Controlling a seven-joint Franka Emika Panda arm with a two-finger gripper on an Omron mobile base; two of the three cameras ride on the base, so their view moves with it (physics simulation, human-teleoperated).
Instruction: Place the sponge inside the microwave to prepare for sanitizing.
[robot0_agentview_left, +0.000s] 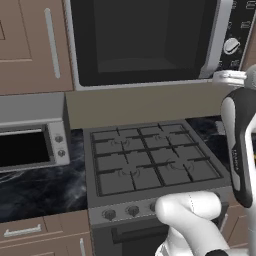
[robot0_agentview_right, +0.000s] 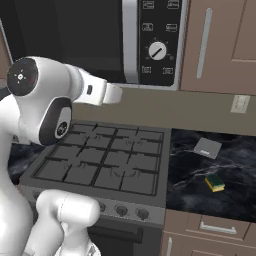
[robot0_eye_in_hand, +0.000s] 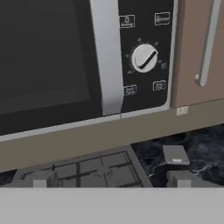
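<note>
The microwave (robot0_agentview_left: 145, 40) hangs above the stove, its dark glass door shut. Its grey bar handle (robot0_eye_in_hand: 107, 57) runs beside the black panel with the white dial (robot0_eye_in_hand: 144, 57). The sponge (robot0_agentview_right: 215, 182), yellow with a green top, lies on the black counter right of the stove, far below the hand. My gripper (robot0_eye_in_hand: 109, 181) hovers in front of the microwave's lower right corner. It is open, with its fingertips (robot0_eye_in_hand: 41, 180) wide apart and nothing between them.
A gas stove (robot0_agentview_left: 150, 157) sits under the microwave, with knobs along its front. A small silver toaster oven (robot0_agentview_left: 30, 145) stands on the left counter. A flat grey square (robot0_agentview_right: 207, 147) lies behind the sponge. Brown cabinets (robot0_agentview_right: 220, 45) flank the microwave.
</note>
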